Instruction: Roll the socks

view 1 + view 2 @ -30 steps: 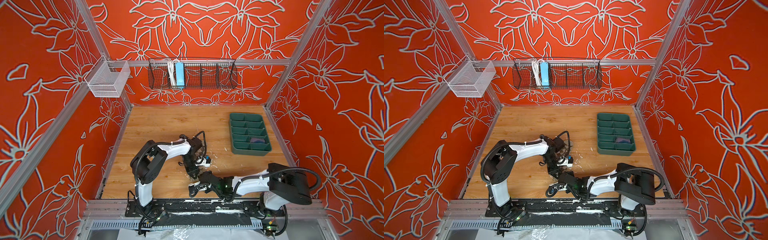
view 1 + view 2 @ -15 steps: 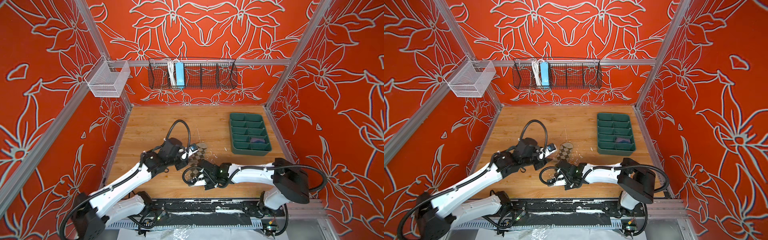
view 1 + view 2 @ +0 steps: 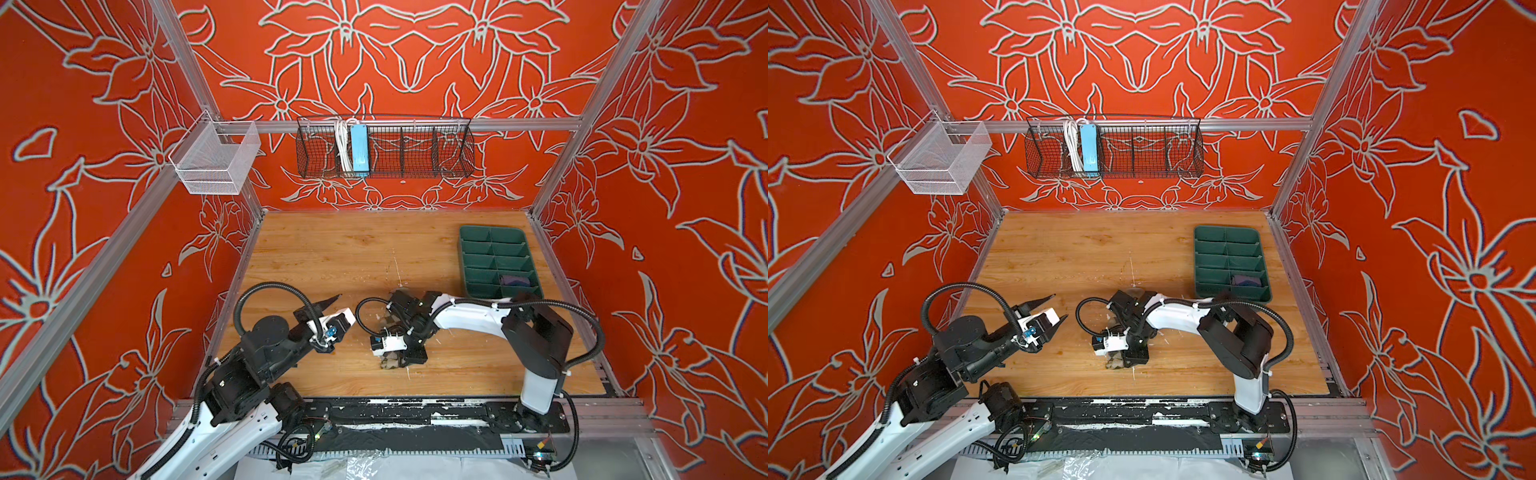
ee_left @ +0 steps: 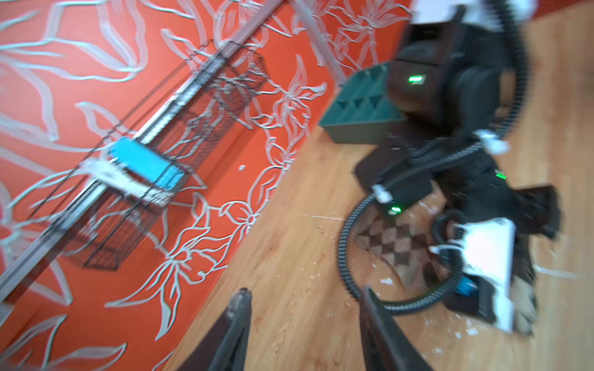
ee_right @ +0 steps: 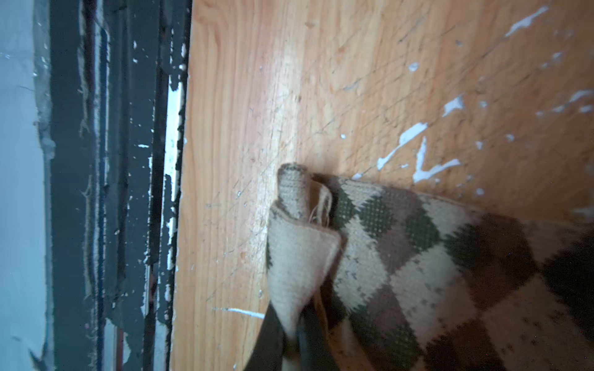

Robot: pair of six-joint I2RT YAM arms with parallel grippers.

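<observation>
Scuffed wood top point(image 3: 332, 257), knit argyle sock point(image 5: 418, 257) nipped by R pincer point(image 5: 289, 337)

No text, label, brand, number or sign can be read in any view, not on the blue box point(image 3: 359, 147), the wire basket point(image 3: 415, 153) that holds it, or the green tray point(image 3: 490, 228).
</observation>
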